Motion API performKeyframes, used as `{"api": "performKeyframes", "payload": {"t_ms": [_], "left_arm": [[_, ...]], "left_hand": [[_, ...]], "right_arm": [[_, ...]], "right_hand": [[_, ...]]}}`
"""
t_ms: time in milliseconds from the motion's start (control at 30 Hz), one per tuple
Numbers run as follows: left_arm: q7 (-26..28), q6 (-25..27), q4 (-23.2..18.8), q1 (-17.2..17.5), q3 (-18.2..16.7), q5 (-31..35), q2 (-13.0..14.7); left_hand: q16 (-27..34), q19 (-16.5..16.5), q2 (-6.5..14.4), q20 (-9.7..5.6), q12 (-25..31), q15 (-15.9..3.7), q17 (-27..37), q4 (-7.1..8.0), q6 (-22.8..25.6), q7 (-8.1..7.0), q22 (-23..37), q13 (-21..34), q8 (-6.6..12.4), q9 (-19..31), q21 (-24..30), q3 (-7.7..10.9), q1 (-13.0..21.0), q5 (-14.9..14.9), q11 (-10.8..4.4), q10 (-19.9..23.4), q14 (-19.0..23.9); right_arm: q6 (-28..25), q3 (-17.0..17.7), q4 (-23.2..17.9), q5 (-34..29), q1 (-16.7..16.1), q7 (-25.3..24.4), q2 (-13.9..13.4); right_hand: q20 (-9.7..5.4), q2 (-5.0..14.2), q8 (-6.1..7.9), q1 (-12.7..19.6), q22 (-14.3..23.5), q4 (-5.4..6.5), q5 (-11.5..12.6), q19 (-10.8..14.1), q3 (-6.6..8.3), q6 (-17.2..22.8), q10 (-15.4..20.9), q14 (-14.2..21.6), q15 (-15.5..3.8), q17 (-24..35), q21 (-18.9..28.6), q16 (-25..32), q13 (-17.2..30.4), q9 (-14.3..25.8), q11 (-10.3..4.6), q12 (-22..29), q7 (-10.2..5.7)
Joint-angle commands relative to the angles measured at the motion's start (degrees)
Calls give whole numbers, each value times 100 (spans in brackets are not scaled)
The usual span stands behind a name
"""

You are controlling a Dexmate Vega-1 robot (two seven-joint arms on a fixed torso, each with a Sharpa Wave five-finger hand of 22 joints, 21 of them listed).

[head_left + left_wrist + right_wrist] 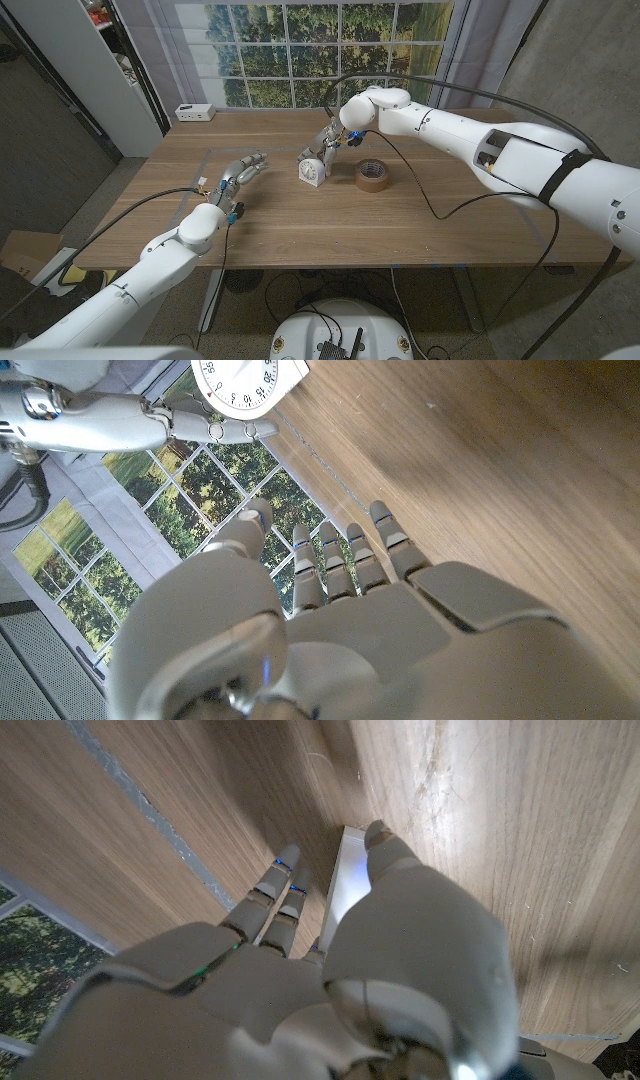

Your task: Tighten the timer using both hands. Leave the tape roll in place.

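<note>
A small white timer [311, 171] stands upright near the middle of the wooden table [300, 235]. Its dial [250, 380] faces my left hand. My right hand [331, 146] reaches down toward the timer from behind. The timer's white edge [345, 880] sits between the thumb and the fingers [283, 885] of my right hand [330, 980], which are still open. Its fingertips [215, 430] are still clear of the timer's rim. My left hand [243, 172] hovers a little to the timer's left, fingers stretched toward it and apart, holding nothing [330, 610]. A brown tape roll [373, 175] lies flat just right of the timer.
A small white box [192, 113] sits at the table's back left corner. A black cable [425, 195] trails over the table right of the tape roll. A window backdrop [320, 50] hangs behind the table.
</note>
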Motion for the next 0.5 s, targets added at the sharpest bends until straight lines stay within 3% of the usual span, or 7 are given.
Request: {"api": "performKeyframes", "payload": {"t_ms": [33,200,367,500], "left_arm": [[-51,-29,58,-22,22,-34,13],[-46,-31,58,-17,20,-40,18],[-71,-63,87,-21,27,-46,22],[-59,-66,92,-22,27,-43,19]], "left_hand": [[18,41,-3,49,10,-29,17,7,64,2,10,20,27,26,-5,-2,51,42,-22,10,-2],[15,45,-4,54,9,-24,17,9,70,8,11,23,25,27,-10,3,52,44,-33,7,-7],[15,48,-3,55,15,-27,17,10,58,15,12,25,17,27,-14,6,53,45,-30,21,-5],[16,49,-5,60,13,-25,17,10,54,27,13,27,13,28,-19,4,55,44,-23,18,-4]], "right_arm": [[-142,-43,-74,45,-60,83,6],[-173,-44,-97,55,-103,36,-8],[-143,9,-199,71,-210,-151,-102],[-156,30,-216,94,-250,-171,-126]], "right_hand": [[47,-23,56,-110,14,21,-49,39,-69,-26,47,62,-93,0,35,19,1,14,16,36,-22],[40,-28,84,-167,10,37,-92,50,-103,0,193,94,-111,-6,49,26,-6,21,-6,93,-21],[-85,78,218,-97,4,-15,-148,152,-73,275,539,328,-356,-16,118,110,-6,58,-156,229,-20],[-125,99,281,-57,3,-45,-168,219,-69,435,678,408,-440,-22,162,141,5,77,-193,289,-19]]}}
